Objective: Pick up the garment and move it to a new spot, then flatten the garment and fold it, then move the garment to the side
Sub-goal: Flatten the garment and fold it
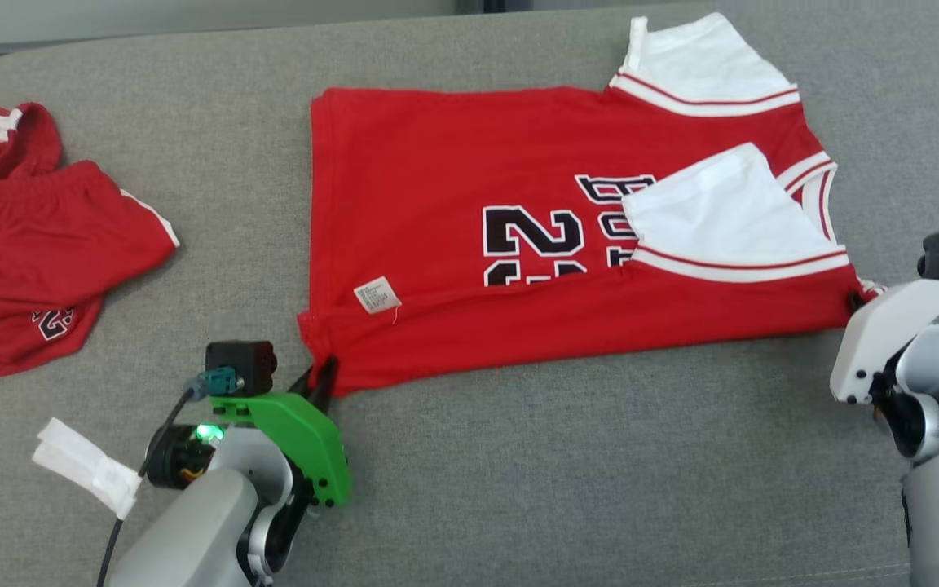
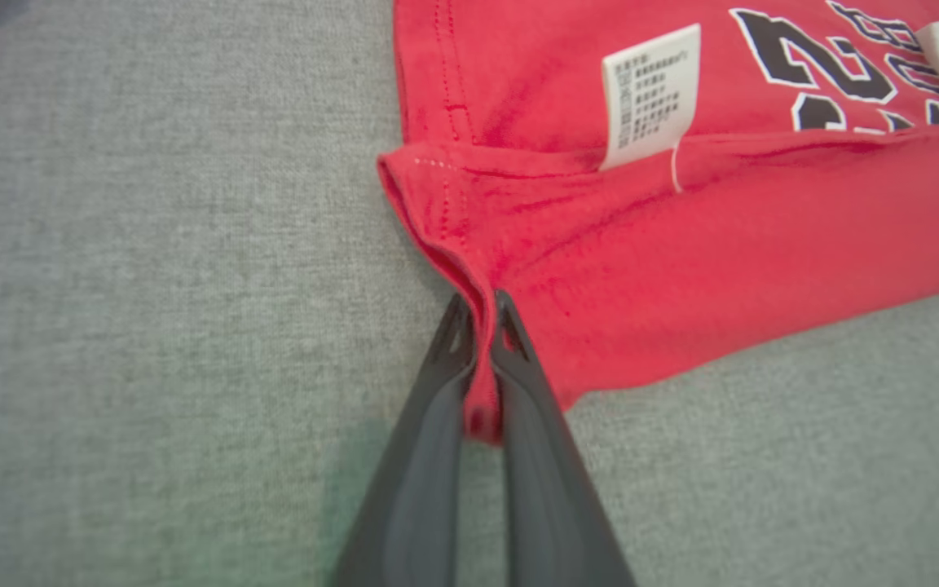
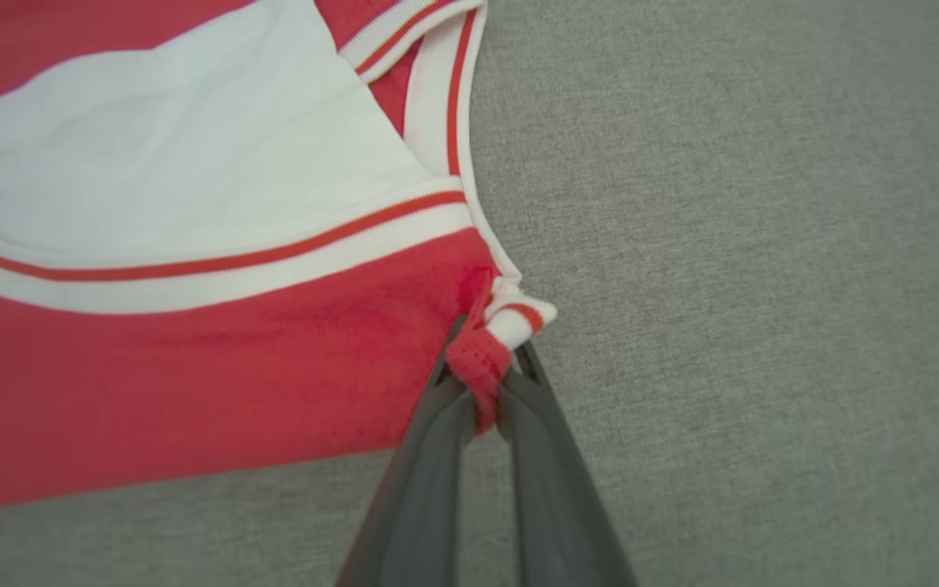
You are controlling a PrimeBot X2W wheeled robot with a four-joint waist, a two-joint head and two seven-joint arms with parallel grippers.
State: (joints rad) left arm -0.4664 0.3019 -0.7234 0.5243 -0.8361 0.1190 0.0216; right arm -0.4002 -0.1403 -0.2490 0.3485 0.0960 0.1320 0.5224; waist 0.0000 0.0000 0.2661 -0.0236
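The red jersey lies flat mid-way across the grey fabric surface, with one sleeve tucked in and the near edge turned over. The left gripper pinches the near-left hem corner and the right gripper pinches the near-right shoulder corner. Folding looks half done, and the move aside is still to come.

Shows soft, matt red knit cloth in the garment, with smoother white cloth at the sleeves and rows of stitching along the hems. Carries a thin white care label, woven or papery, printed in black. Looks coarse and matt across the grey woven upholstery. Presents smooth, matt dark plastic on the fingers of the left end effector, and glossy green plastic on its housing.
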